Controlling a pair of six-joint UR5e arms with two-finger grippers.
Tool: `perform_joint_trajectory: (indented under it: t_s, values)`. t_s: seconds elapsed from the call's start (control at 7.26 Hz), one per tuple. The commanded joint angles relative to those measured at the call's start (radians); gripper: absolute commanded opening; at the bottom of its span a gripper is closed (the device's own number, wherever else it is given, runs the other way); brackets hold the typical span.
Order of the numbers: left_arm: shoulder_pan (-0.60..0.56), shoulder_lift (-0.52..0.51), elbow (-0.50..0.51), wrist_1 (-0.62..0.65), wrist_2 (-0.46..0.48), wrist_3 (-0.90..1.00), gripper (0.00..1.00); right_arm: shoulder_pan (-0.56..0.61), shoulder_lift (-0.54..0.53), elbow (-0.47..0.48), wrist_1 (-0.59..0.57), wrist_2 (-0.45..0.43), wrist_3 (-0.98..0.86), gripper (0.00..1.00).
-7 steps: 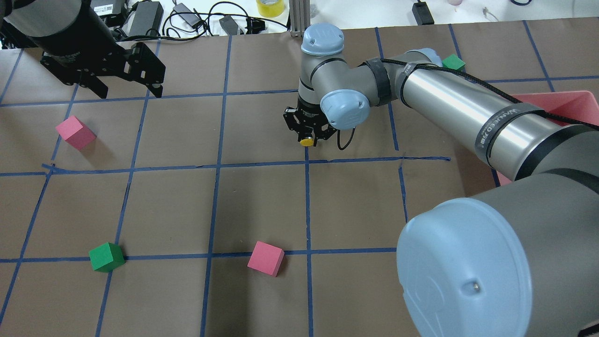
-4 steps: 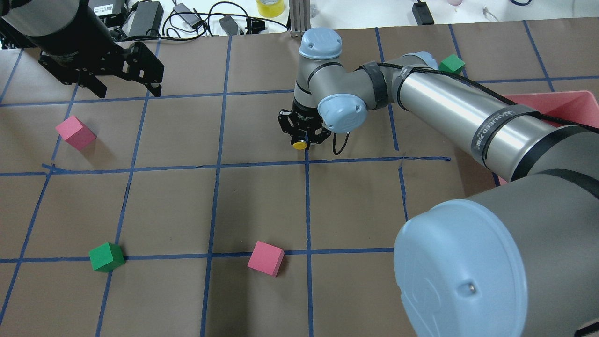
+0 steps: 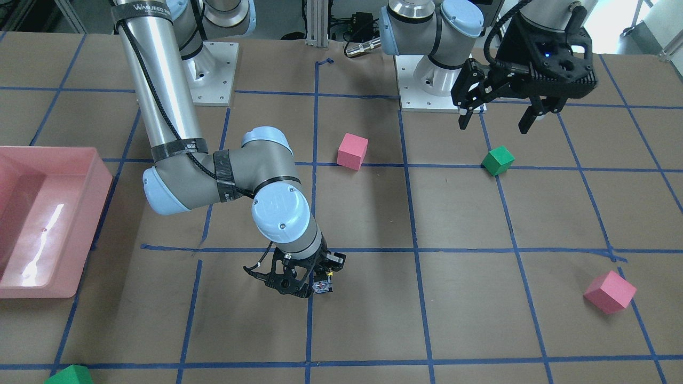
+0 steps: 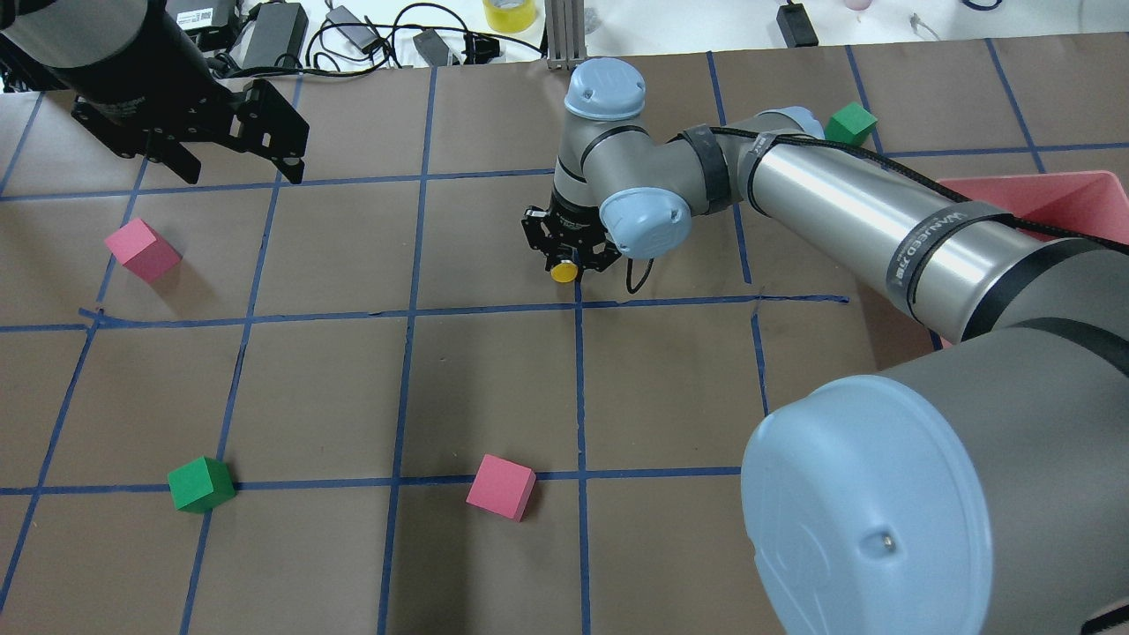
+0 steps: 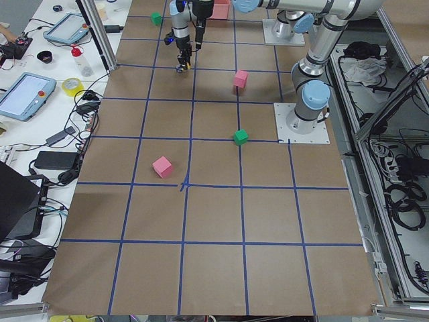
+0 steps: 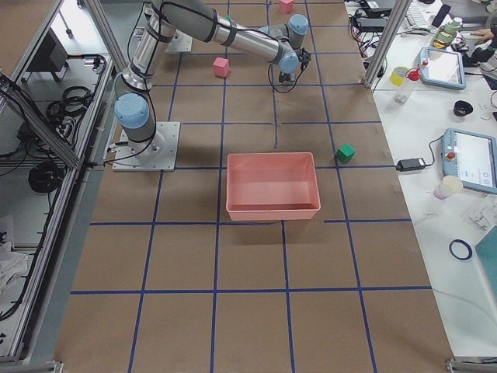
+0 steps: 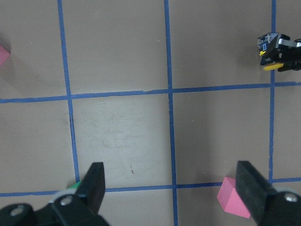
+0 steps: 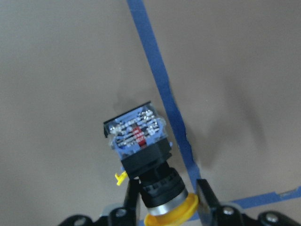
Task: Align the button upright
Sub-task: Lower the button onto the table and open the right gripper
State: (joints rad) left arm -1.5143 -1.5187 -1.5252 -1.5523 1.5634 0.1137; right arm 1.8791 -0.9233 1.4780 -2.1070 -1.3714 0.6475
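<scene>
Since a second ago the right gripper [image 4: 564, 263] has slid a little toward the robot's left, carrying the button [image 4: 563, 272] with it; the left gripper [image 4: 242, 172] has not budged. Nearest the robot lie a pink cube [image 4: 501, 487] and a green cube [image 4: 201, 484], well apart. Mid-table, just past a tape crossing [image 4: 579, 306], the right gripper is opening around the button. Overhead shows only the yellow cap. The right wrist view shows fingers [image 8: 133, 197] loosening around the black body just under the cap, and the contact block [image 8: 137, 132] at the end away from the camera. Whether that block touches the table [image 4: 494, 388] I cannot tell. Farther off, the left gripper hangs with jaws wide apart, and its wrist view catches the button at top right.
</scene>
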Motion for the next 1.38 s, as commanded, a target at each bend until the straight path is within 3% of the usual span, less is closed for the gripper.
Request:
perform_joint_trajectory:
  t_s: [0.0, 0.28, 0.69, 0.96, 1.24]
  values:
    - [-0.001, -0.001, -0.001, 0.001, 0.003, 0.018, 1.0, 0.0, -0.006, 0.011, -0.001, 0.0, 0.0, 0.77]
    - [-0.001, -0.003, -0.009, 0.005, 0.004, 0.024, 1.0, 0.0, -0.02, 0.008, -0.001, 0.0, 0.006, 1.0]
    - [-0.004, -0.005, -0.032, 0.003, 0.004, 0.008, 1.0, -0.012, -0.146, 0.018, 0.085, -0.066, -0.086, 1.0]
    - [-0.015, 0.008, -0.088, 0.029, -0.003, -0.034, 0.99, -0.041, -0.221, 0.019, 0.154, -0.281, -0.172, 1.0]
    - [-0.155, 0.002, -0.191, 0.272, 0.01, -0.13, 1.0, -0.127, -0.331, 0.019, 0.357, -0.29, -0.355, 1.0]
